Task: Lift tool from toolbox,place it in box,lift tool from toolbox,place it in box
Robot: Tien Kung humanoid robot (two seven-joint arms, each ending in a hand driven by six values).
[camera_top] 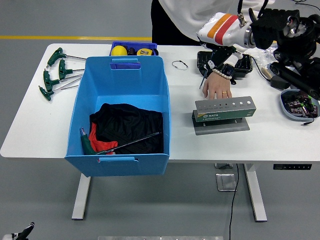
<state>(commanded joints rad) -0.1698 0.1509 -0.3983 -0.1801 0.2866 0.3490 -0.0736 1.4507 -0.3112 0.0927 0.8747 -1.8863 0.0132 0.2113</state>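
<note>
From the head view, the right hand (220, 59) hangs above the surface (30, 125) behind the toolbox (224, 109), fingers (226, 62) clenched on a thin tool (204, 77) that dangles clear of the rack, while a person's hand (217, 87) rests flat just behind it. The tool looks light, stiff and slippery, best held by its handle end. The blue box (119, 112), well to the left, already holds one tool (122, 145) on cloth.

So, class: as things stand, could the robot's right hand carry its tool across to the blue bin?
Probably yes. The right hand is raised above the table, and the blue bin is open-topped, with nothing tall between them; the person's hand lies flat below.
</note>
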